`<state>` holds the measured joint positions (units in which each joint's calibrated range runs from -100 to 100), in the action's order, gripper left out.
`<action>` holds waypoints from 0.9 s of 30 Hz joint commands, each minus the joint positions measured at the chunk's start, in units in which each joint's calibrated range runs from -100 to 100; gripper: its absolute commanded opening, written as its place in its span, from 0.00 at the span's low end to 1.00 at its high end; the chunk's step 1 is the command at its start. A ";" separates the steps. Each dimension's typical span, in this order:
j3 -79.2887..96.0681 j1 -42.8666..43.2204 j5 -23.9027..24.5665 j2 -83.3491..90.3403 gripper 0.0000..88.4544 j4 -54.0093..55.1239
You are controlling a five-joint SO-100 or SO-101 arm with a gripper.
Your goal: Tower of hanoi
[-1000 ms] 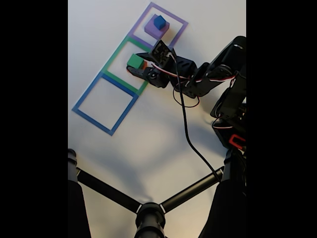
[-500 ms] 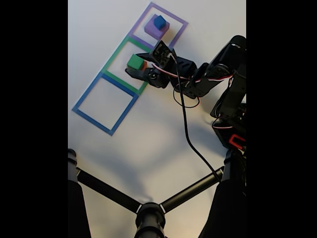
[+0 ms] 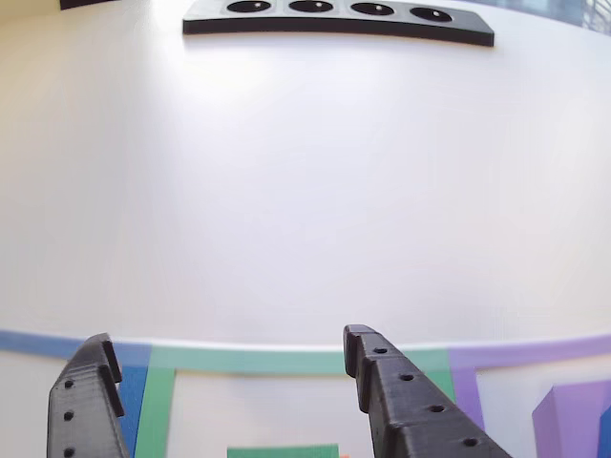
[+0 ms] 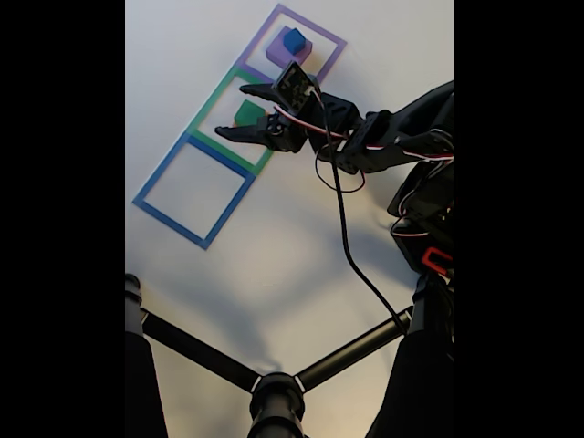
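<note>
In the other view, the green block (image 3: 283,450) and purple block (image 3: 571,422) are cut off by the bottom edge. In the fixed view, the orange block is hidden behind the hand (image 4: 245,111).

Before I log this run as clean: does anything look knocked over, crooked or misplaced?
Nothing stands out. The blue cube sits on the purple block, the green block lies flat in the green outline, and the open gripper hovers there.

The black two-finger tool (image 4: 248,110) stands spread around the green plastic block (image 4: 247,111). A small blue cube (image 4: 293,40) sits on the flat purple block (image 4: 280,55).
</note>
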<state>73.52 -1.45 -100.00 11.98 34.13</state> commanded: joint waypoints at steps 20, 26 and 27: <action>-68.56 -17.65 0.00 29.85 0.00 -113.25; -77.83 -25.05 0.00 28.32 0.00 -123.53; -79.20 -25.96 0.00 27.92 0.00 -124.34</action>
<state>1.12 -23.61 -100.00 40.56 -86.52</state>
